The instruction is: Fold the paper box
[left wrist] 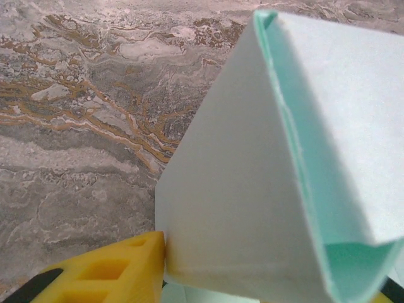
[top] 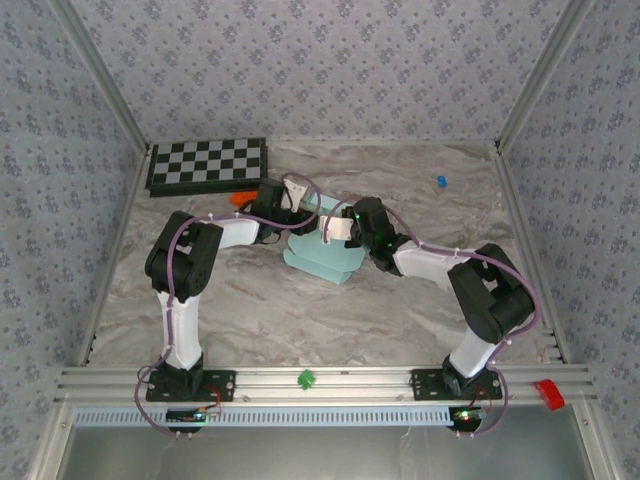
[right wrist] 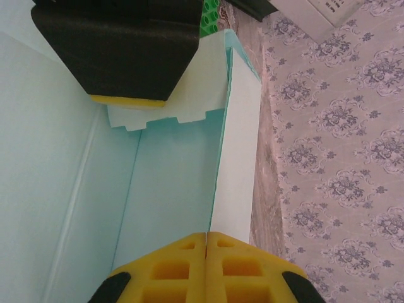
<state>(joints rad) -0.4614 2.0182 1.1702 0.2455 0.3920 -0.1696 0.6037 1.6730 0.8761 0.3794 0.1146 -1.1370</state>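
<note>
right gripper (right wrist: 207, 243) is nearest: yellow pads closed tight, pinching the edge of one box (right wrist: 173, 183) wall, looks like a single layer of card

left gripper (left wrist: 252, 284) is part open, straddling a doubled-over wall. near pad (left wrist: 120, 271) touches the card, far pad is barely in frame, so i read it as a light clamp, not a hard squeeze. right wrist view has one left finger (right wrist: 120, 44) inside the box, at a notched flap

box sits mid table (top: 250, 310) between both wrists, well apart from the board (top: 207, 165) at back left. looks half formed, flaps not locked

handling, my read: thin card, very light, creases easily, likely slides on the smooth top if pushed from one side. grip at folds and corners where it's stiffest, one arm pinning while the other tucks. hollow wall will crush if squeezed hard
</note>
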